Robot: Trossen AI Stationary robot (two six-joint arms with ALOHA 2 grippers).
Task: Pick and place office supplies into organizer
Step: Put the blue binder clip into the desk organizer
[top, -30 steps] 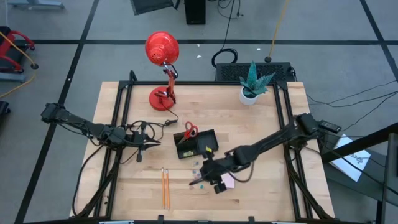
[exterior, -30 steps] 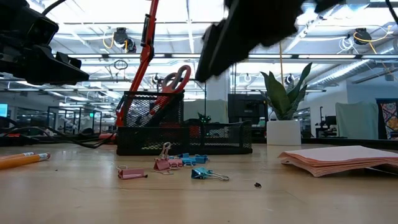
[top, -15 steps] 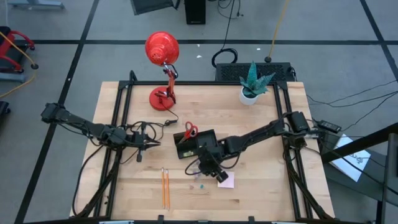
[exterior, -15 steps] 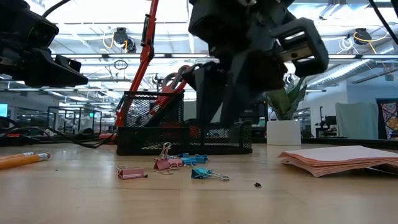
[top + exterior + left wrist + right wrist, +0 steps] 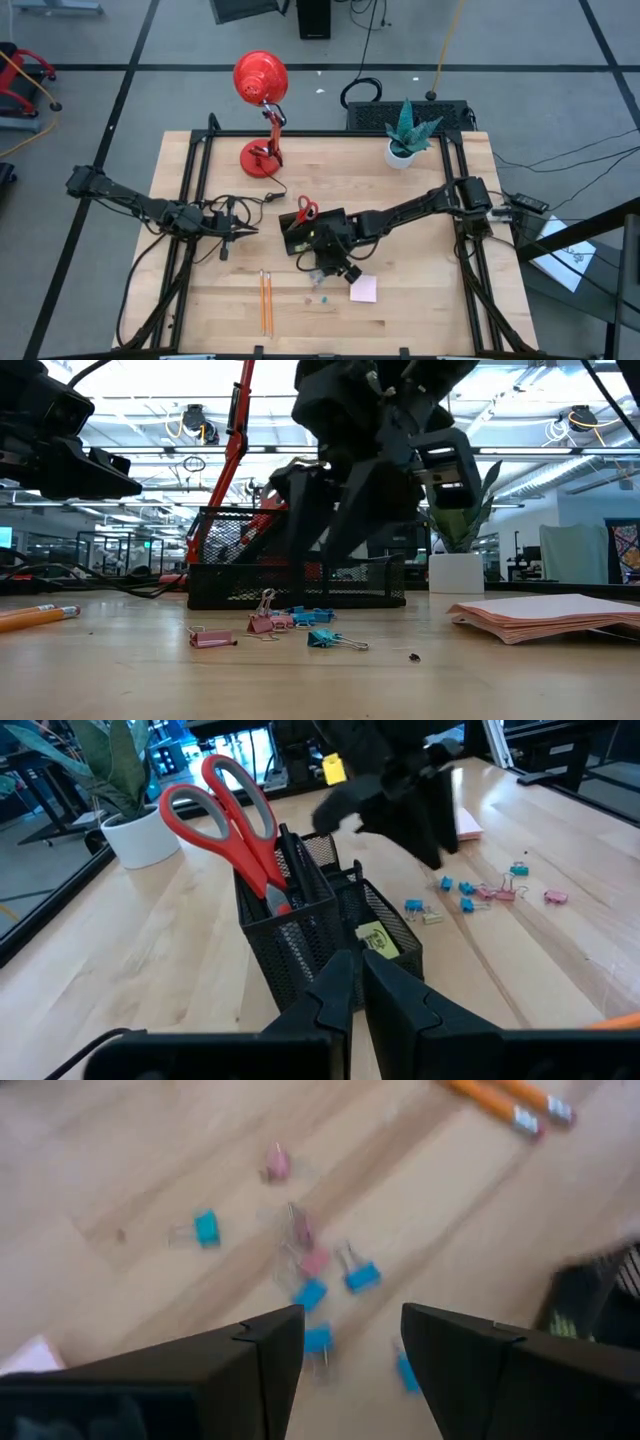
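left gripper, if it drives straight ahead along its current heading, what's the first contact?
Most likely the organizer: in the left wrist view the shut left gripper points straight at its near mesh wall, with the scissors standing in it. Nothing visible lies between, though the gap's depth is hard to judge.

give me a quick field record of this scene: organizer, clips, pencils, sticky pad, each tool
organizer: black mesh tray mid-table, red-handled scissors upright in it
clips: blue and pink clips loose on the wood in front of the organizer
pencils: two orange pencils lying side by side, nearer the left arm's side
sticky pad: pink pad flat on the table
right tool: open, empty, above the clips
left tool: shut, empty, waiting beside the organizer
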